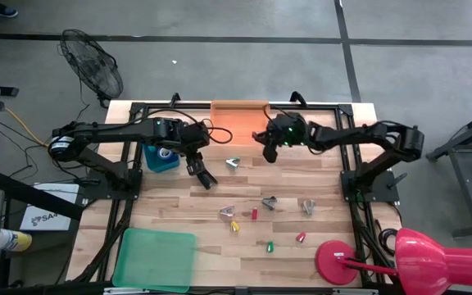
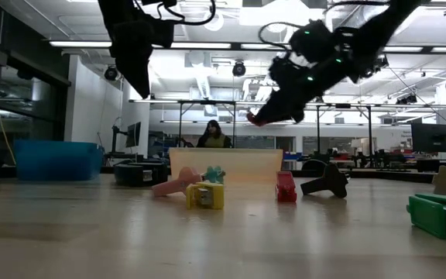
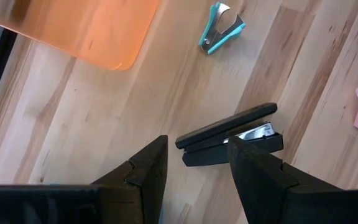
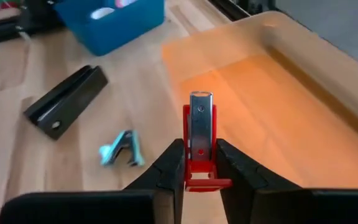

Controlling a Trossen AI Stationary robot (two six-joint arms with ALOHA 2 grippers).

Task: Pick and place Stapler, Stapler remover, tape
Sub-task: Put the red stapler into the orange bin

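While right gripper (image 4: 194,163) is clenched on a small red stapler (image 4: 199,146) near the orange tray (image 4: 272,81), left gripper (image 3: 194,171) hangs released over black stapler (image 3: 232,135) on table. Judged rigid, light, smooth; grip across mid-body.

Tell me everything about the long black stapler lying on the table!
The slim black wedge-shaped stapler lies flat on the bare wooden table, its two arms slightly apart at one end, with shiny metal showing between them. Nothing grips it: the left gripper hangs open well above it. A teal staple remover lies nearby, apart.
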